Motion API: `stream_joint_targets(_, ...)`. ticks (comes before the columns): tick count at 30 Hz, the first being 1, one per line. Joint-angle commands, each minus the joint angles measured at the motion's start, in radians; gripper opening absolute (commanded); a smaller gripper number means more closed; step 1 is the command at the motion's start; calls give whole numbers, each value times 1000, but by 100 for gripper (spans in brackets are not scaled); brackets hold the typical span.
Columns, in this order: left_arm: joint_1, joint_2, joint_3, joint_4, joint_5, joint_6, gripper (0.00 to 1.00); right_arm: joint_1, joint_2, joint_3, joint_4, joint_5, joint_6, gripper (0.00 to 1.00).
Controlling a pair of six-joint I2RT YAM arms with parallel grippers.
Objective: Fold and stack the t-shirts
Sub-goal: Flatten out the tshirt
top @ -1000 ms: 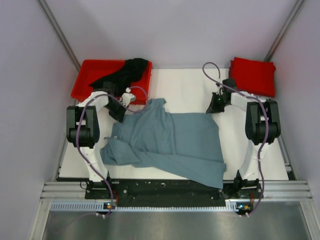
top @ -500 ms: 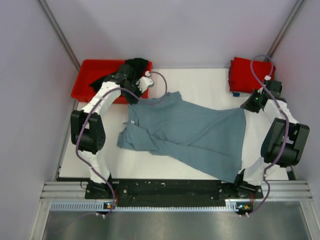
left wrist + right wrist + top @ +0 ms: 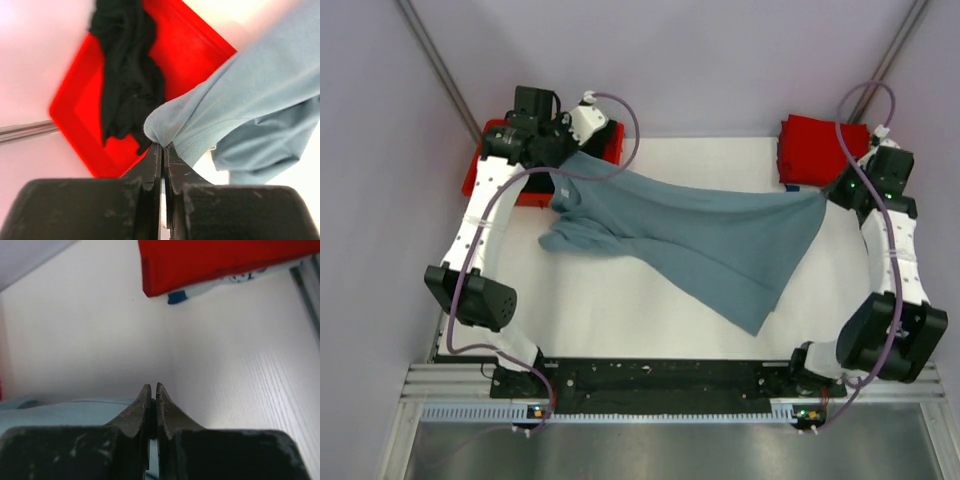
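Observation:
The grey-blue t-shirt (image 3: 690,235) hangs stretched between both grippers above the table. My left gripper (image 3: 563,165) is shut on its left end, over the bin's edge; the pinched cloth (image 3: 210,120) shows in the left wrist view at the closed fingertips (image 3: 163,146). My right gripper (image 3: 825,196) is shut on the shirt's right corner, and the cloth (image 3: 70,412) shows beside the closed jaws (image 3: 153,387). The folded red t-shirt (image 3: 820,148) lies at the back right, also in the right wrist view (image 3: 220,260). The black t-shirt (image 3: 127,75) lies crumpled in the bin.
The red plastic bin (image 3: 485,170) stands at the back left, mostly under the left arm; it shows in the left wrist view (image 3: 190,55). The white table top (image 3: 620,310) lies under the hanging shirt. Purple walls close in both sides.
Both grippers have moved toward the back, the right one also outward, with the grey-blue shirt, lifting it and pulling it out longer. The left arm now reaches over the bin.

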Motion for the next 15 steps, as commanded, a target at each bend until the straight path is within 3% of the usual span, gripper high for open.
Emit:
stream_joint_targets(1, 7, -102, 187, -79, -75, 32, 0, -14, -185, 152, 29, -51, -51, 0)
stream_joint_targets(5, 7, -155, 288, -128, -102, 58, 0, -14, -300, 218, 27, -107, -52, 0)
stream_joint_targets(15, 7, -351, 319, -162, -213, 81, 0, -13, -544, 338, -32, -141, -86, 0)
